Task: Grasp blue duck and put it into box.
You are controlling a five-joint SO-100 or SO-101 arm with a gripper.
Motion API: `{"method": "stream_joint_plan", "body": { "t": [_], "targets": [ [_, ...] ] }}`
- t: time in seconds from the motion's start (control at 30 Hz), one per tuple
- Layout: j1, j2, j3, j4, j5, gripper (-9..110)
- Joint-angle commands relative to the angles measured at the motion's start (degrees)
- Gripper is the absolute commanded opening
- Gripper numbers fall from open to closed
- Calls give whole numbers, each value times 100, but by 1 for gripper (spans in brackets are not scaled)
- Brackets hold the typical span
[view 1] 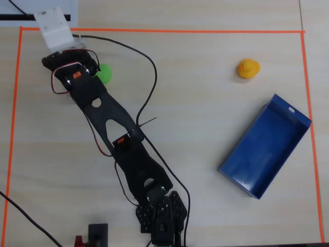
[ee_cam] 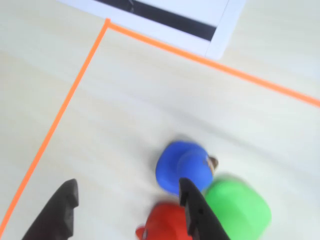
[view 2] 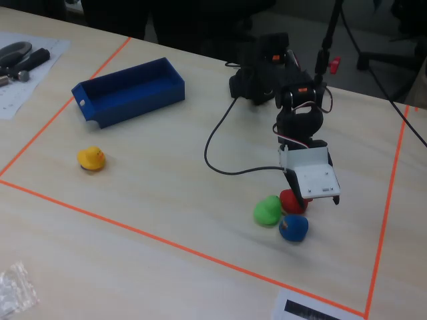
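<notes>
In the wrist view the blue duck (ee_cam: 181, 166) sits on the table, close against a green duck (ee_cam: 239, 209) and a red duck (ee_cam: 165, 226). My gripper (ee_cam: 127, 189) is open and holds nothing. Its right finger (ee_cam: 196, 212) overlaps the blue duck's near edge, between the red and green ducks, and its left finger (ee_cam: 59, 212) is over bare table. In the fixed view the blue duck (view 2: 293, 227) lies just in front of the gripper's white mount (view 2: 311, 176). In the overhead view the duck is hidden under the arm. The dark blue box (view 1: 266, 145) stands far off at the right; it also shows in the fixed view (view 2: 130, 90).
A yellow duck (view 1: 248, 68) sits near the box. Orange tape (ee_cam: 65, 102) frames the work area and its corner is close to the gripper. A white sheet with a black bar (ee_cam: 165, 15) lies beyond the tape. Cables (view 1: 149, 62) run along the arm.
</notes>
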State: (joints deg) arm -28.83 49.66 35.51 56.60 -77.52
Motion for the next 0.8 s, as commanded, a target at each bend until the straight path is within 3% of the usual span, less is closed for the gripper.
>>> {"method": "stream_joint_plan", "body": {
  "t": [0.0, 0.77],
  "targets": [
    [255, 53, -35, -650, -158, 28],
    [422, -167, 1178, -1002, 9, 28]
  ]
}}
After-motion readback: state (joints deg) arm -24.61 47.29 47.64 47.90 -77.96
